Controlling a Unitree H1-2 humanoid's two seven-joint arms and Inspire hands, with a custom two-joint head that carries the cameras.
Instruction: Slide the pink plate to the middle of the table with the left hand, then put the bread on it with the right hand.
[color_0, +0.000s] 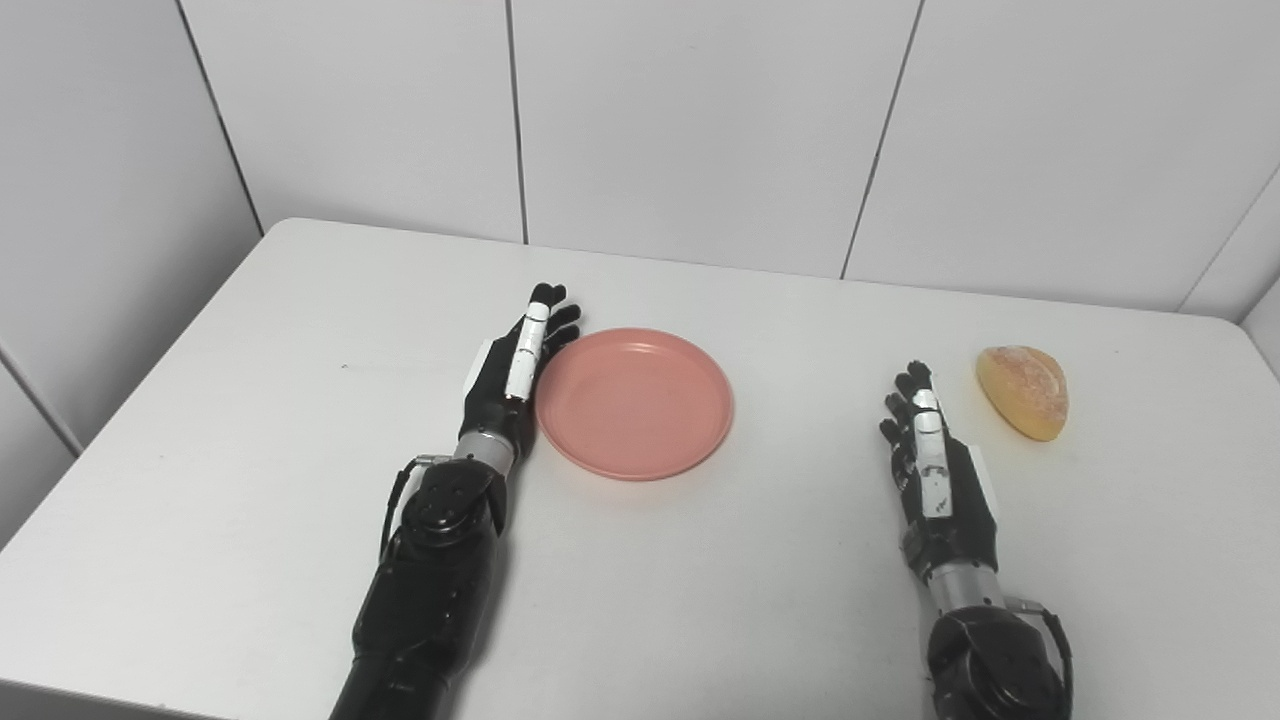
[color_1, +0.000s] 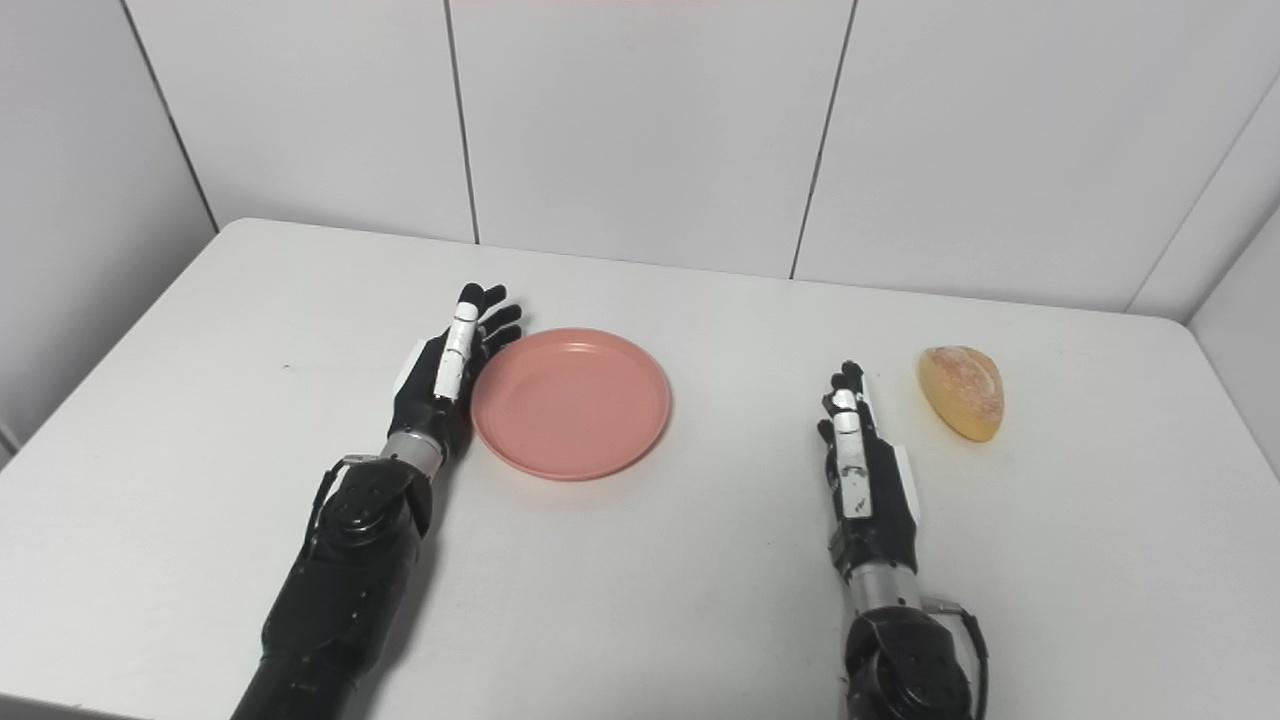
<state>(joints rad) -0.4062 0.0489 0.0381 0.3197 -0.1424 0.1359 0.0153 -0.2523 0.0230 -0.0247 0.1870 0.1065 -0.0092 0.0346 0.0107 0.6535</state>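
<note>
The left hand (color_0: 515, 375) stands on its edge on the table (color_0: 300, 480), fingers stretched out and spread apart, holding nothing. Its palm side lies right against the left rim of the pink plate (color_0: 634, 402); whether it truly touches the rim I cannot tell. The plate sits flat and empty, near the middle of the table and a little toward the left. The right hand (color_0: 935, 470) also stands on its edge on the table, fingers extended and slightly apart, empty. It is well to the right of the plate. The bread (color_0: 1023, 391), a golden half-round piece, lies on the table just beyond and to the right of the right hand's fingertips, apart from them. White wall panels stand behind the table
</note>
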